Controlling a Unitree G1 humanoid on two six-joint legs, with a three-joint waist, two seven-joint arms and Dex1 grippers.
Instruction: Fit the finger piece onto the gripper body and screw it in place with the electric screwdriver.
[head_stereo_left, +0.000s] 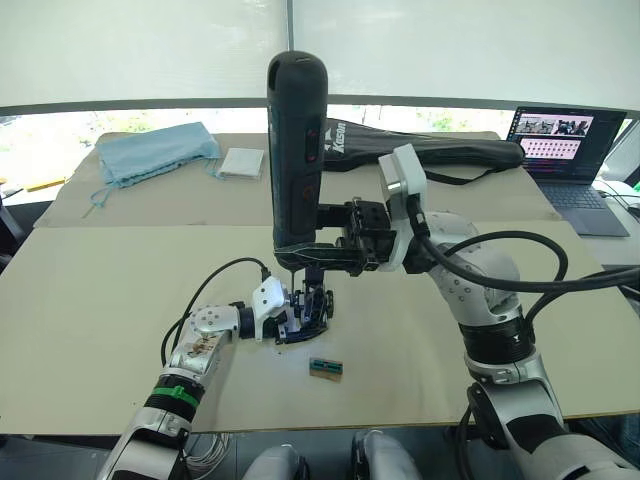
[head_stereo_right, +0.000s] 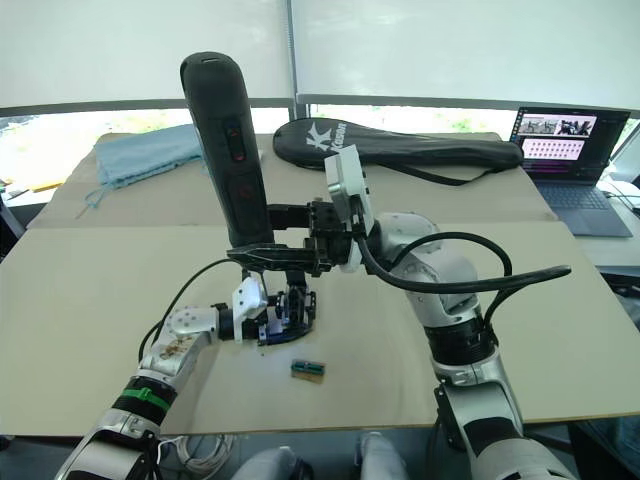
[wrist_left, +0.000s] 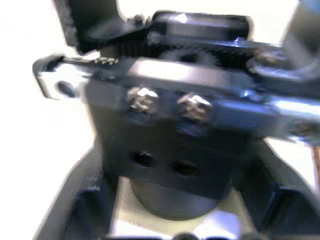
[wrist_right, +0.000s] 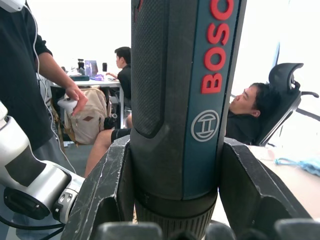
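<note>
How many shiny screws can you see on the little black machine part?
2. Both shiny screws sit side by side on the front of the gripper body, above two dark empty holes, seen in the left wrist view. More may be hidden on other sides.

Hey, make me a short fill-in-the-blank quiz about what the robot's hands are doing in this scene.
1. The right hand grips the electric ____, which stands upright.
2. The left hand holds the gripper body on the ____.
3. The small green-and-tan box lies on the table, nearer the robot than the ____ body.
4. A ____ sits open at the table's far right.

Missing words: screwdriver; table; gripper; laptop
</note>
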